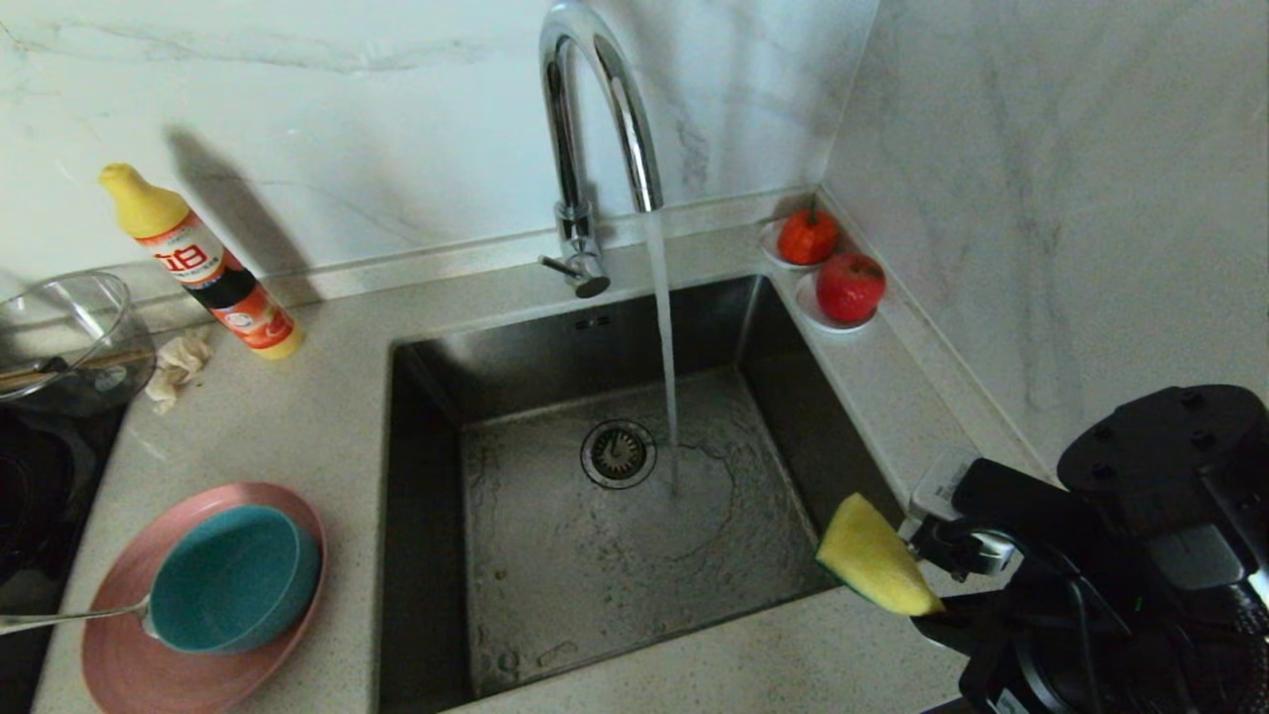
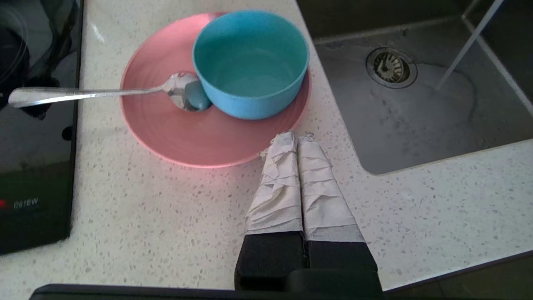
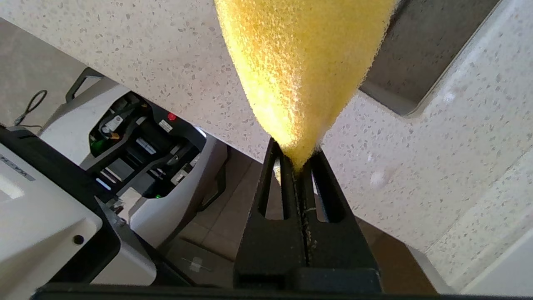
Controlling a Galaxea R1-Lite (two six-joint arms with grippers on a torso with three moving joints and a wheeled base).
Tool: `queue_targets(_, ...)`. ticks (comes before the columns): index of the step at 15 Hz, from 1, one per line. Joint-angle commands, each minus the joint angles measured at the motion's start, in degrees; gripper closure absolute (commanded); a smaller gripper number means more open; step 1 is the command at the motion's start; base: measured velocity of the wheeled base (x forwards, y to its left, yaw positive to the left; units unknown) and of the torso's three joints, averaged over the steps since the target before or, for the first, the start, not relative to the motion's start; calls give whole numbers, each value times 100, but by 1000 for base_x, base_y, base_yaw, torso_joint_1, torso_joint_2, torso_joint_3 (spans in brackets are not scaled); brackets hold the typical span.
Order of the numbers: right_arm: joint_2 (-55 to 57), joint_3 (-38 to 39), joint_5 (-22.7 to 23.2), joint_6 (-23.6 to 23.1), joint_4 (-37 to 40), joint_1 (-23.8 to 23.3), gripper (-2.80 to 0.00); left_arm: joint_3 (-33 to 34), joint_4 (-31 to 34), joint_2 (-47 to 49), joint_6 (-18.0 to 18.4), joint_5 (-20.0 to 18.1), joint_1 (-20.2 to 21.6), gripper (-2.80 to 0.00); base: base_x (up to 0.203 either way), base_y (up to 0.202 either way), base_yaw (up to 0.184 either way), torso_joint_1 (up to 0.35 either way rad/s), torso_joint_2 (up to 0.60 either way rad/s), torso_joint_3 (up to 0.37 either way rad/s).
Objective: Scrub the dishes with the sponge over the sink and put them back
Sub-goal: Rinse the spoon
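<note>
The pink plate [image 1: 119, 635] lies on the counter left of the sink [image 1: 555, 555], with the teal bowl [image 1: 233, 580] on it and the silver spoon [image 1: 69, 617] resting beside the bowl. In the left wrist view the plate [image 2: 200, 137], bowl [image 2: 250, 62] and spoon [image 2: 83, 95] lie just ahead of my left gripper [image 2: 296, 135], which is shut and empty above the counter. My right gripper [image 3: 295, 160] is shut on the yellow sponge [image 3: 304, 71]. The sponge [image 1: 877, 560] hangs over the sink's near right corner. Its green face barely shows.
Water runs from the chrome tap [image 1: 595, 129] onto the sink floor beside the drain strainer [image 1: 618, 453]. A detergent bottle [image 1: 203, 263], a beige cloth scrap [image 1: 178, 365] and a glass bowl [image 1: 59, 342] stand at the back left. Two red fruits [image 1: 850, 286] sit on saucers at the back right.
</note>
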Motion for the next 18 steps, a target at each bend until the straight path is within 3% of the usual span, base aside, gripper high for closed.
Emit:
queue_targets(1, -53, 20, -34, 96, 97, 1, 0, -22, 26, -10, -16, 8, 3, 0, 0, 0, 0, 0, 0, 0)
queue_targets(3, -130, 8, -34, 111, 184, -6, 0, -212, 26, 12, -1, 74, 9, 0, 0, 0, 0, 0, 0, 0)
queue_targets(5, -195, 52, -43, 110, 189, -25, 0, -1039, 229, 375, -24, 264, 6, 0, 0, 0, 0, 0, 0, 0)
queue_targets(7, -205, 73, -43, 119, 183, -25, 0, -1954, 494, 1269, -356, 556, 25, 0, 0, 0, 0, 0, 0, 0)
queue_targets(9, -154, 90, -34, 137, 183, -43, 0, -2781, 620, 2443, -1052, 1305, 75, 0, 0, 0, 0, 0, 0, 0)
queue_targets(12, -136, 81, -59, 137, 175, -43, 0, -3731, 727, 4032, -2403, 2716, 114, 0, 0, 0, 0, 0, 0, 0)
queue_targets(14, -83, 37, -69, 110, 175, -49, 0, -4055, 730, 4909, -3170, 3087, 136, 0, 0, 0, 0, 0, 0, 0)
queue_targets(18, 109, 3, -61, 97, 124, -113, 0, -4712, 731, 6736, -4556, 3268, 428, 0, 0, 0, 0, 0, 0, 0)
